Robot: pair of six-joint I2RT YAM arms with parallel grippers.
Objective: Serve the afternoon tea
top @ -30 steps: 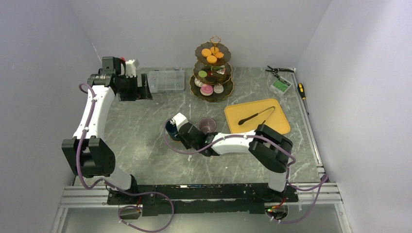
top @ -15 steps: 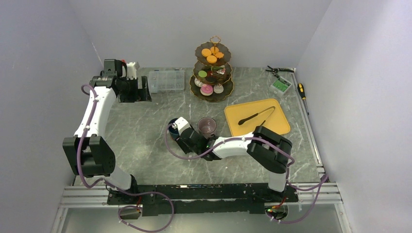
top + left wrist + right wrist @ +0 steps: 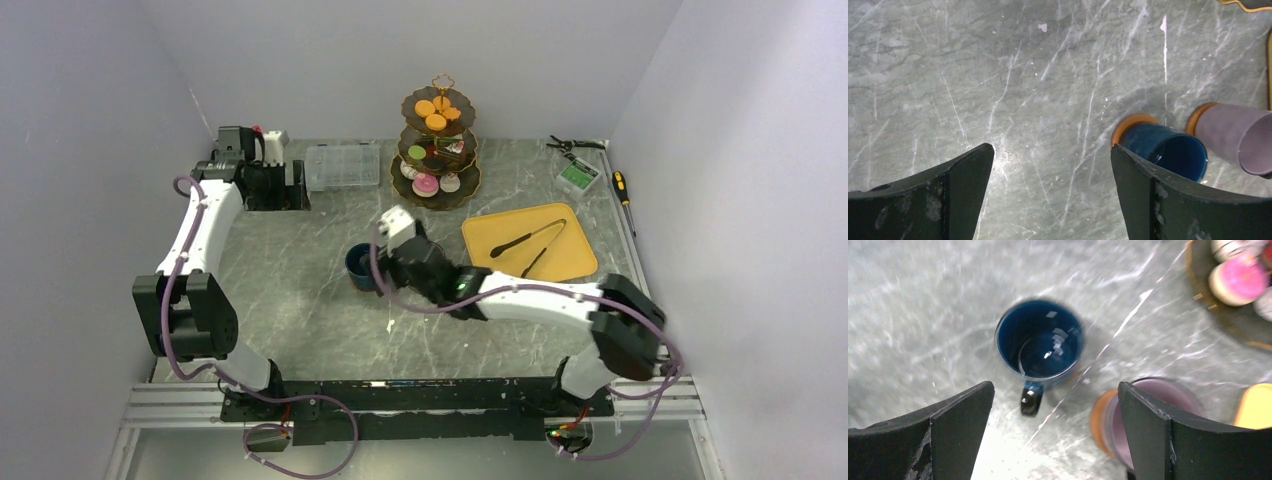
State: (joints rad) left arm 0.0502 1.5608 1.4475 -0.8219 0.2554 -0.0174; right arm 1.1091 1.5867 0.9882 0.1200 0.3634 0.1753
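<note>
The navy mug [image 3: 360, 268] [image 3: 1040, 340] [image 3: 1168, 150] stands upright on a brown coaster [image 3: 1128, 125] mid-table. The mauve mug [image 3: 1158, 392] [image 3: 1233, 140] stands to its right on a second coaster [image 3: 1100, 420]; my right arm hides it from above. My right gripper [image 3: 392, 268] [image 3: 1053, 390] hovers open over both mugs and holds nothing. My left gripper [image 3: 292, 186] [image 3: 1053, 150] is open and empty at the back left. The three-tier stand [image 3: 440, 140] carries orange macarons [image 3: 436, 113], a green macaron [image 3: 417, 152] and a pink donut [image 3: 425, 185] [image 3: 1238, 280].
A yellow tray [image 3: 575, 255] with black tongs [image 3: 527, 238] lies right of the mugs. A clear compartment box [image 3: 343, 165] sits left of the stand. Pliers [image 3: 575, 145], a small green item [image 3: 578, 176] and a screwdriver [image 3: 623, 187] lie at the back right.
My right gripper has opened off the navy mug and risen, and its elbow has swung right. The navy mug stays put. The left arm has barely moved.
</note>
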